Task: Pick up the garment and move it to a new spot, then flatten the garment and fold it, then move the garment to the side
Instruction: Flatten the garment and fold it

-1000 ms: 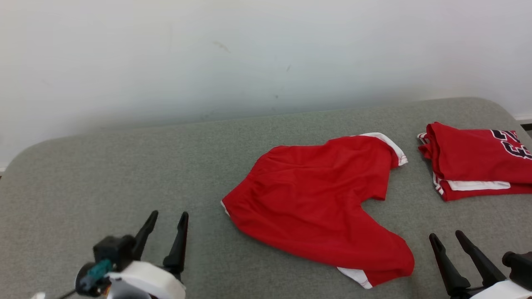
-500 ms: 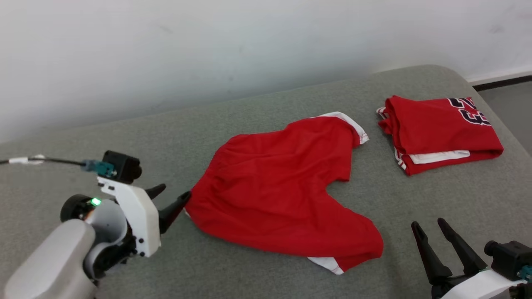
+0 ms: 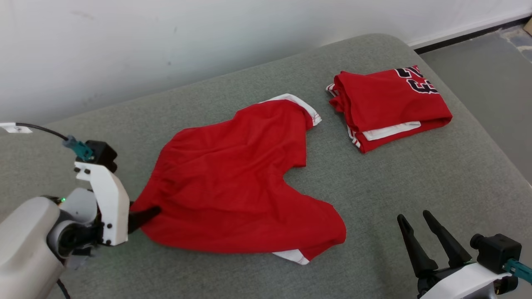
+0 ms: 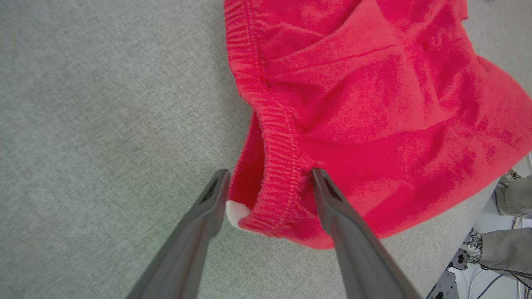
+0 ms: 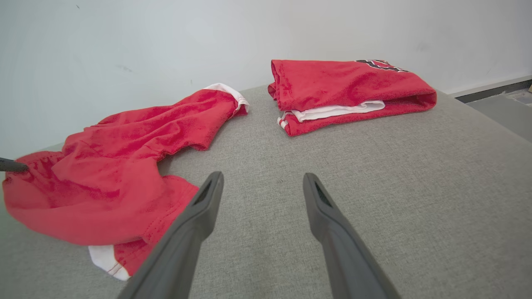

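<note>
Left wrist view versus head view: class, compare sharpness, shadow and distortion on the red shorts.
Head view: the crumpled red fabric shorts look crisp under soft, even light, with faint shadow at their lower edge. Left wrist view: their ribbed waistband looks grainy, and the left gripper looms large, stretched by the wide lens.

White wrist bracket [image 3: 106, 199], dark claw fingers [image 3: 412, 245], teal connector [image 3: 77, 148], black cable [image 3: 41, 127]

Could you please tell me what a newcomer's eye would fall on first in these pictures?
The bright red shorts sprawled across the grey cushion stand out first, with the left gripper's open fingers straddling the waistband corner. Next comes the folded red jersey lying apart at the far right, while the right gripper hovers open near-right.
</note>
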